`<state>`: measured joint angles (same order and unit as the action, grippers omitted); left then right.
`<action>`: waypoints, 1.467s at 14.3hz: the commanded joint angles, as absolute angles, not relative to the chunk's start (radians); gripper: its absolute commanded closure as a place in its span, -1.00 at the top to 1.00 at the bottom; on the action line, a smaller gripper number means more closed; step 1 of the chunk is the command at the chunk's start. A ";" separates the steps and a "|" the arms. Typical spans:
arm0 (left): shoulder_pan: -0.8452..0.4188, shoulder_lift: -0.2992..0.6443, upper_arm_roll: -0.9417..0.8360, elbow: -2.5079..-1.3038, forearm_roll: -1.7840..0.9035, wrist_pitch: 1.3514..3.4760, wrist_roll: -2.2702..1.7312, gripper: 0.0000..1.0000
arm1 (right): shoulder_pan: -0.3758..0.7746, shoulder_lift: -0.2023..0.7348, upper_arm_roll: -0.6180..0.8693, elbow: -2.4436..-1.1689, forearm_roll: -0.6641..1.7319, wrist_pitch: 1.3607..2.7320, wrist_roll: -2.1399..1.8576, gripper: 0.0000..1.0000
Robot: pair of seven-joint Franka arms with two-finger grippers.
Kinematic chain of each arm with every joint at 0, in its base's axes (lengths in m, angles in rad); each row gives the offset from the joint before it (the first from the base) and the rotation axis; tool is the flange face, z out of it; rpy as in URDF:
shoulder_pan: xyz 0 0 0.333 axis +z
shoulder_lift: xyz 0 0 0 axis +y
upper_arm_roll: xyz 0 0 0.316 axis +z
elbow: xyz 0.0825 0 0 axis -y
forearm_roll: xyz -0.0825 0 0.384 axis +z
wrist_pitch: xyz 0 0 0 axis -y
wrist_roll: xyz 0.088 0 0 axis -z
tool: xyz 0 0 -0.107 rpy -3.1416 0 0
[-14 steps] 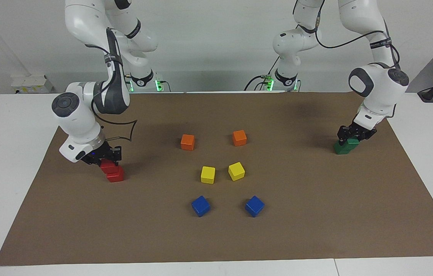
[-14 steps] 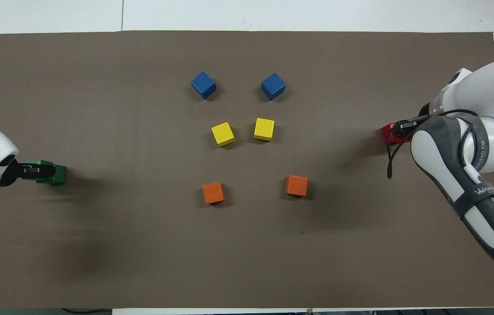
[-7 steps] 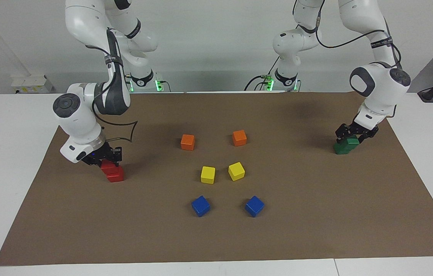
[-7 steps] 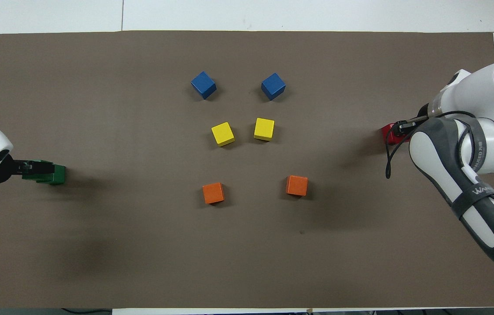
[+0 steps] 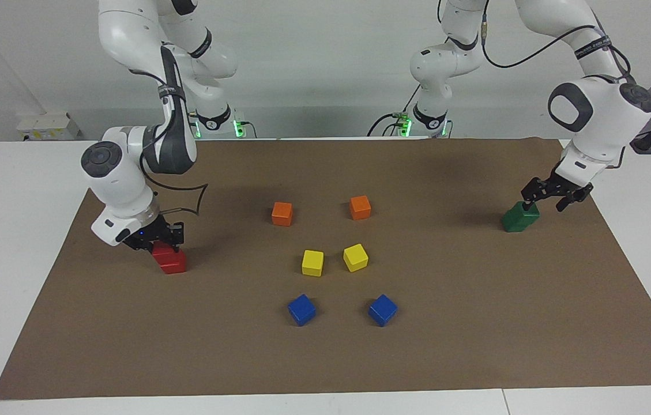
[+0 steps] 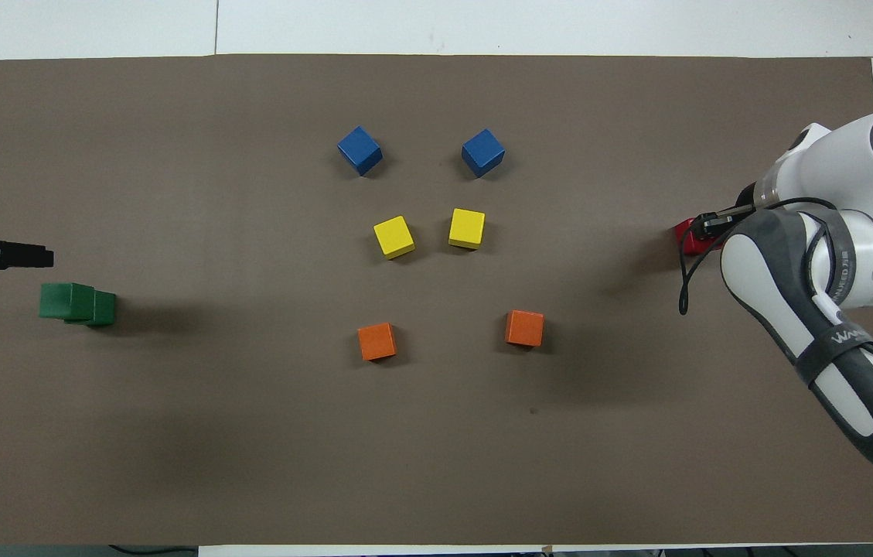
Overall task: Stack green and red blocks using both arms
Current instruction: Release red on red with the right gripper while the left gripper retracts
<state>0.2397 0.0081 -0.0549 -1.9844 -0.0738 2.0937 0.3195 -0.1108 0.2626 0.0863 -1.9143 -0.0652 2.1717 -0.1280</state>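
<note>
**Both stacks sitting on the mat, one pincer let go, one clamped**

White worktop [image 5: 19, 242] with a big brown paper mat [image 5: 325, 357] over most of it, plain pale wall at the robots' end.

Biggest things are the two white jointed arms with dark grey joints. The right arm [image 5: 146, 144] bends down low at its own end of the mat, and its small black right pincer [image 5: 159, 241] is closed tight on the upper glossy red cube [image 5: 162, 249], which sits on the lower red cube [image 5: 173, 264]. From overhead only a sliver of red [image 6: 687, 236] pokes out from under that arm. The left arm [image 5: 596, 115] is up over its end of the mat, and the left pincer [image 5: 545, 202] has its fingers spread apart, hanging just above the dark green stack without gripping anything.

That stack is two glossy dark green cubes, upper one [image 5: 522, 211] resting on the lower one [image 5: 513, 223], a bit offset, clear to see from overhead too [image 6: 69, 300].

In the middle of the mat, all apart from each other: two orange cubes [image 5: 282, 213] nearest the robots, then two yellow cubes [image 5: 312, 262], then two blue cubes [image 5: 301, 309] farthest from them.
</note>
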 commanded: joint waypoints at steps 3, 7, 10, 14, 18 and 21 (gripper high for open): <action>0.186 0.000 -0.057 -1.817 -0.066 1.896 0.126 1.00 | -0.117 0.259 0.091 -1.930 -0.058 2.195 -0.149 -1.00; 0.137 0.003 -0.058 -1.700 -0.023 1.763 -0.024 1.00 | -0.117 0.261 0.091 -1.930 -0.058 2.195 -0.147 -1.00; 0.111 0.008 -0.061 -1.648 -0.025 1.691 -0.028 1.00 | -0.117 0.259 0.091 -1.930 -0.058 2.195 -0.147 -0.55; 0.094 -0.006 -0.061 -1.632 -0.026 1.611 -0.026 1.00 | -0.117 0.261 0.091 -1.930 -0.058 2.195 -0.143 0.91; 0.066 -0.006 -0.057 -1.620 -0.018 1.591 -0.015 1.00 | -0.118 0.259 0.091 -1.924 -0.060 2.191 -0.147 1.00; 0.064 -0.002 -0.060 -1.620 -0.015 1.647 -0.017 1.00 | -0.121 0.244 0.091 -1.913 -0.060 2.155 -0.147 1.00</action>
<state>0.0834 -0.0036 -0.0720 -1.6308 -0.0391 1.6245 -0.0099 -0.1111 0.2624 0.0861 -1.9128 -0.0652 2.1712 -0.1280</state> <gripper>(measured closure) 0.000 0.000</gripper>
